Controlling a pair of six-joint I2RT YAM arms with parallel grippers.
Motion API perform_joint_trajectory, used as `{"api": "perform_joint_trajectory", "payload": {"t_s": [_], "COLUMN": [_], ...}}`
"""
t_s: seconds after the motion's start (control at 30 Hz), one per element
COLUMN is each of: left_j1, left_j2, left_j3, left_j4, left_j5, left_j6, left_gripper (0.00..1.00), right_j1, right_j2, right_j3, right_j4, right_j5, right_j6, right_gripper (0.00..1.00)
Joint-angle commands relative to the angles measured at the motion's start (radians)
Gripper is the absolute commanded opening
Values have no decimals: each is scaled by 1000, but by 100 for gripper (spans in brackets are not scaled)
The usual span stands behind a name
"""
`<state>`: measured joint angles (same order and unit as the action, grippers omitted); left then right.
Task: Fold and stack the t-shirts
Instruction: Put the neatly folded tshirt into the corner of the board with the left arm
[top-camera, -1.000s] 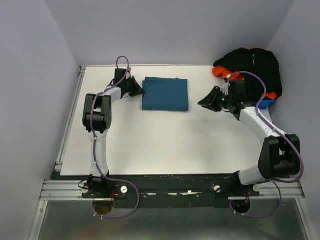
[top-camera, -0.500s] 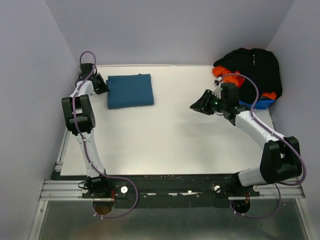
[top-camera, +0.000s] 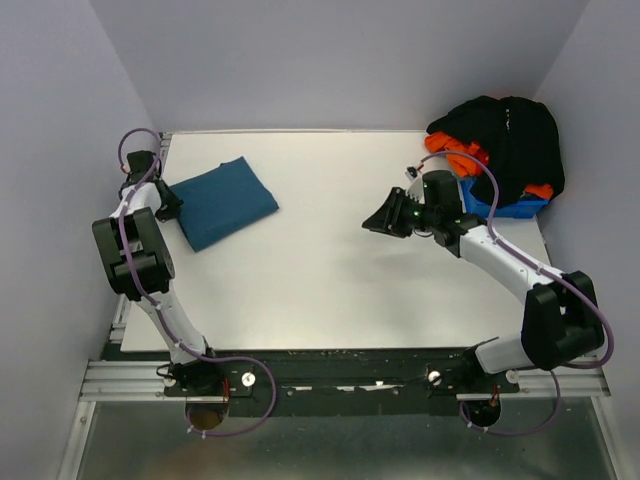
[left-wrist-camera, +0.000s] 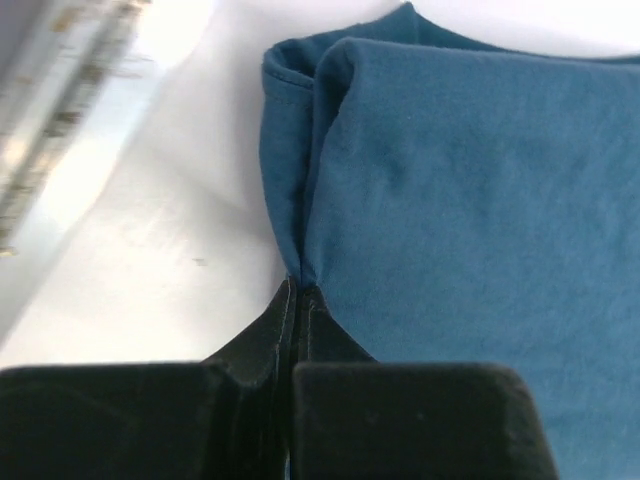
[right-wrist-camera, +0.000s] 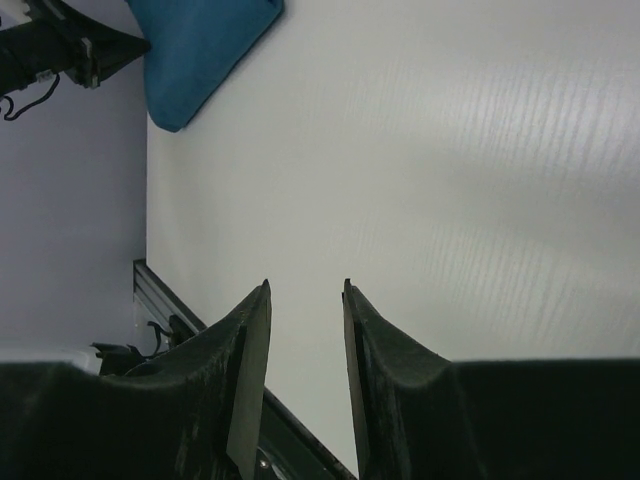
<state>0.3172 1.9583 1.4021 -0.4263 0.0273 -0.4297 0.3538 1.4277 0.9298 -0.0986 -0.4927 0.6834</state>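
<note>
The left tool (left-wrist-camera: 300, 292) is pinching the folded teal t-shirt (left-wrist-camera: 470, 200) at the desk's (top-camera: 330, 290) ten o'clock, risking dragging its layers apart; the right tool (right-wrist-camera: 305, 292) is hovering part-open, empty.

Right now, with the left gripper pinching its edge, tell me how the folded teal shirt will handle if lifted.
Probably floppy: the folded teal shirt puckers where the left gripper pinches its edge, so lifted there its layers would likely sag open. Pushed, it should slide flat on the smooth table, not roll.
</note>
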Motion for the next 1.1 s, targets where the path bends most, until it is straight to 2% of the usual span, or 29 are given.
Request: {"api": "perform_joint_trajectory", "payload": {"t_s": [0.0, 0.07, 0.13, 0.17, 0.23, 0.3, 0.33, 0.4, 0.53, 0.63, 0.7, 0.73, 0.77, 0.83, 0.97, 1.07], "left_j1": [46, 56, 56, 56, 57, 57, 57, 53, 4, -70, -134, -164, -199, -274, -458, -562], "left_j2": [-55, -52, -48, -53, -71, -85, -100, -149, -263, -358, -426, -453, -482, -527, -630, -723], "left_j3": [-17, -12, -2, -8, -12, 1, 0, -44, -124, -178, -233, -262, -285, -319, -414, -544], "left_j4": [-11, 0, -2, 12, 29, 17, 18, 69, 119, 152, 202, 234, 262, 299, 346, 421], "left_j5": [-158, -156, -150, -129, -141, -174, -178, -136, -139, -141, -136, -129, -129, -136, -191, -193], "left_j6": [20, 20, 16, 14, 0, -13, -23, -40, -86, -119, -145, -155, -165, -175, -188, -189], "left_gripper": [0, 0, 20, 25, 26, 63, 75, 84, 87, 87, 88, 89, 90, 99, 99, 99], "right_j1": [16, 20, 22, 22, 22, 22, 22, 20, 22, 20, 27, 34, 40, 43, 43, 43], "right_j2": [-38, -49, -52, -52, -53, -59, -59, -59, -58, -69, -85, -102, -119, -168, -260, -354], "right_j3": [-8, -16, -20, -19, -16, -14, -13, -13, -16, -19, -20, -20, -25, -52, -110, -196], "right_j4": [-15, -23, -23, -24, -33, -41, -44, -50, -53, -56, -55, -55, -53, -23, 51, 135], "right_j5": [26, 49, 59, 62, 69, 80, 83, 92, 101, 129, 138, 150, 176, 190, 194, 244], "right_j6": [-24, -30, -36, -36, -44, -50, -53, -56, -64, -77, -108, -123, -134, -154, -192, -182], "right_gripper": [43, 42, 43, 43, 43, 43, 43, 43, 45, 52, 66, 80, 98, 100, 100, 100]}}
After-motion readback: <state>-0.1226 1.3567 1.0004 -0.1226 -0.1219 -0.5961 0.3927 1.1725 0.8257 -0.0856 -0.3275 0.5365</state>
